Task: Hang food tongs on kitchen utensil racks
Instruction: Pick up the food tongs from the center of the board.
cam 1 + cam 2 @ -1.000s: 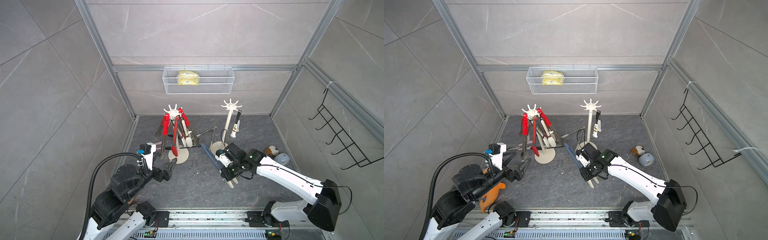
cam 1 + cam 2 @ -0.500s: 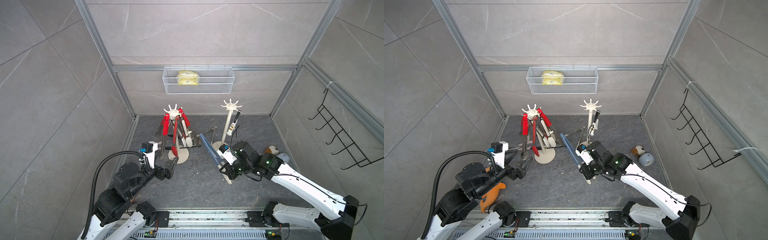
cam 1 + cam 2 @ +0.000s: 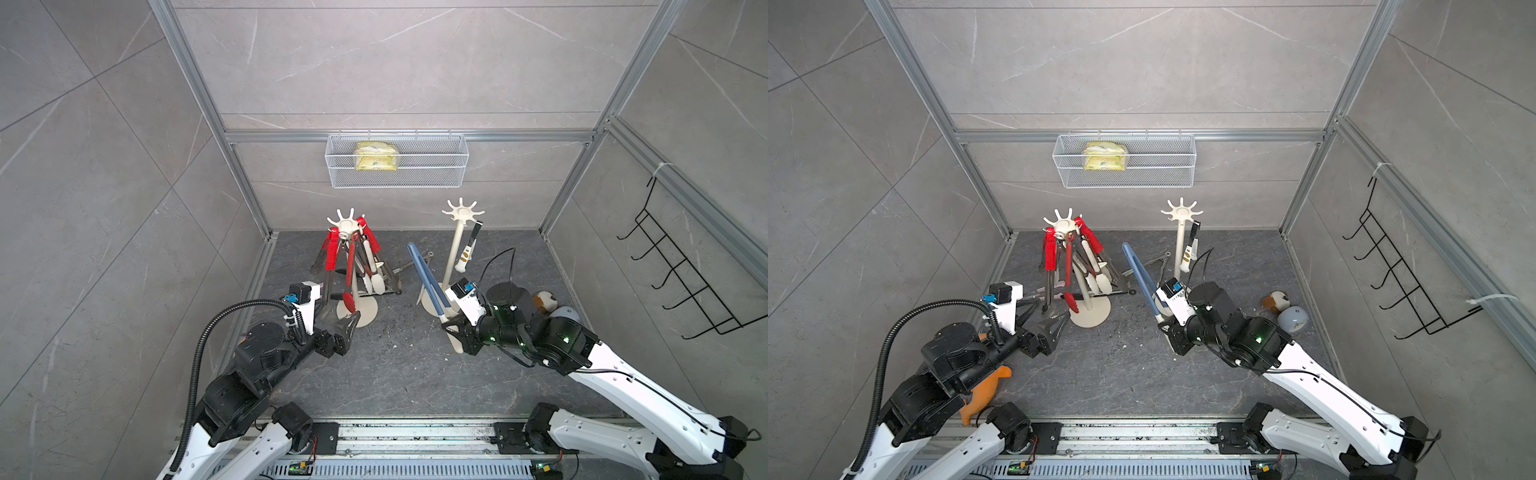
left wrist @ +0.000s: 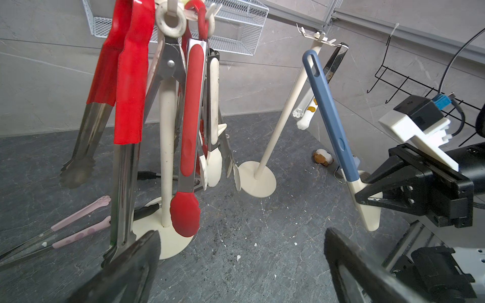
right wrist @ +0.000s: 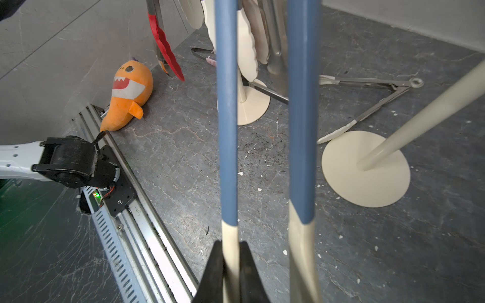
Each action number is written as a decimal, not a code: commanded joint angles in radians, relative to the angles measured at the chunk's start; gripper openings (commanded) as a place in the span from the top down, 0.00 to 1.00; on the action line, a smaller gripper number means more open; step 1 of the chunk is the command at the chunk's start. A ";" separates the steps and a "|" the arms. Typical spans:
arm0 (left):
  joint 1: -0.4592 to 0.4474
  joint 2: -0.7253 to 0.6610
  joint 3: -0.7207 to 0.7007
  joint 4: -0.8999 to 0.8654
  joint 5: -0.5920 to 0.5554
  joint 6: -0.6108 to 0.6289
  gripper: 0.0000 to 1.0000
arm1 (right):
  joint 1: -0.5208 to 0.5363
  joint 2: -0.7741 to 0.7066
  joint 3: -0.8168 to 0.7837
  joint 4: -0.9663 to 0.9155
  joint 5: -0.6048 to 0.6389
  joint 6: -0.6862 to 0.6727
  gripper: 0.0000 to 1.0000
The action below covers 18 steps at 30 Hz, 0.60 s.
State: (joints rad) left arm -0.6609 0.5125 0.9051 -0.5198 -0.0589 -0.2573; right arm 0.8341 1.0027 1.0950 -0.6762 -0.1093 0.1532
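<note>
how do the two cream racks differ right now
The left rack carries several tongs, red-handled ones among them; the right rack carries only one pair. The blue tongs in the right gripper lean beside the right rack, not the left rack. Both are cream poles on round bases with hooked tops.

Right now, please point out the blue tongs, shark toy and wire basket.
Blue tongs [image 3: 429, 282]: in a top view, mid handle.
Shark toy [image 5: 123, 112]: right wrist view, orange body.
Wire basket [image 3: 428, 174]: in a top view, front mesh.
</note>
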 commanded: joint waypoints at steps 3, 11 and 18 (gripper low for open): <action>0.004 0.009 -0.009 0.063 -0.055 0.013 0.01 | 0.056 -0.025 0.072 0.049 0.170 -0.032 1.00; 0.004 0.014 -0.021 0.064 -0.101 0.002 0.01 | 0.141 -0.021 0.139 0.076 0.386 -0.065 1.00; 0.003 0.012 -0.023 0.052 -0.130 -0.006 0.01 | 0.224 -0.003 0.203 0.106 0.604 -0.081 1.00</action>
State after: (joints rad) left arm -0.6609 0.5224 0.8864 -0.5068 -0.1604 -0.2600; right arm 1.0340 0.9974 1.2503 -0.6312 0.3454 0.0948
